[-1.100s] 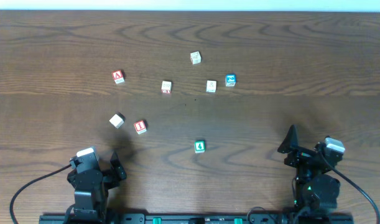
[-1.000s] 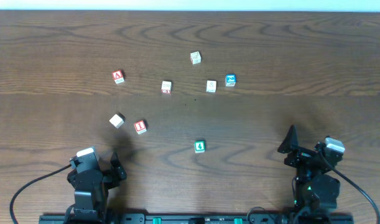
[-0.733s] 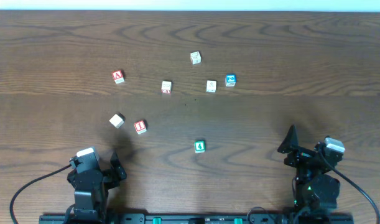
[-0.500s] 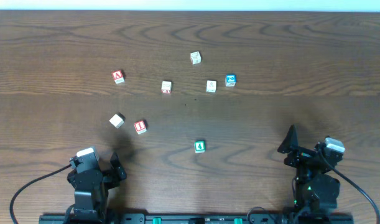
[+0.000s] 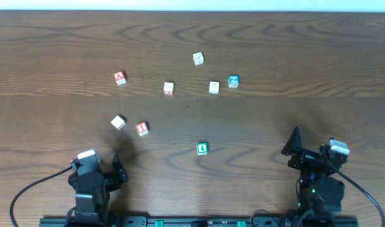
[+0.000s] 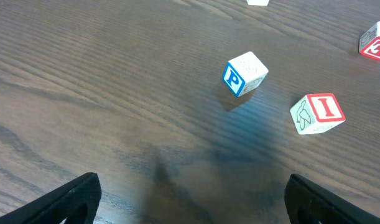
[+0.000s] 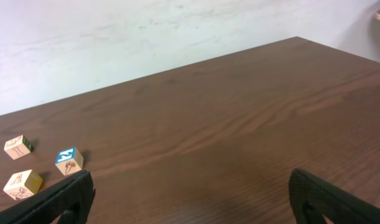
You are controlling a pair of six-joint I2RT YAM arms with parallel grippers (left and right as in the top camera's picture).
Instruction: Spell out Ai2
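Small letter blocks lie scattered on the dark wooden table. A red A block (image 5: 119, 77) lies at the far left. A red I block (image 5: 142, 128) (image 6: 317, 113) lies beside a white block with a blue P (image 5: 118, 122) (image 6: 245, 73). A blue-faced block that looks like a 2 (image 5: 233, 81) (image 7: 68, 160) lies right of centre. My left gripper (image 5: 119, 170) (image 6: 190, 202) is open and empty, low at the near left, short of the P and I blocks. My right gripper (image 5: 295, 142) (image 7: 190, 202) is open and empty at the near right, far from all blocks.
Other blocks: a green one (image 5: 202, 149) near centre, a white one (image 5: 198, 58) at the back, one with a red face (image 5: 169, 87) and a pale one (image 5: 213, 87). In the right wrist view a yellow-sided block (image 7: 23, 183) and two others lie left.
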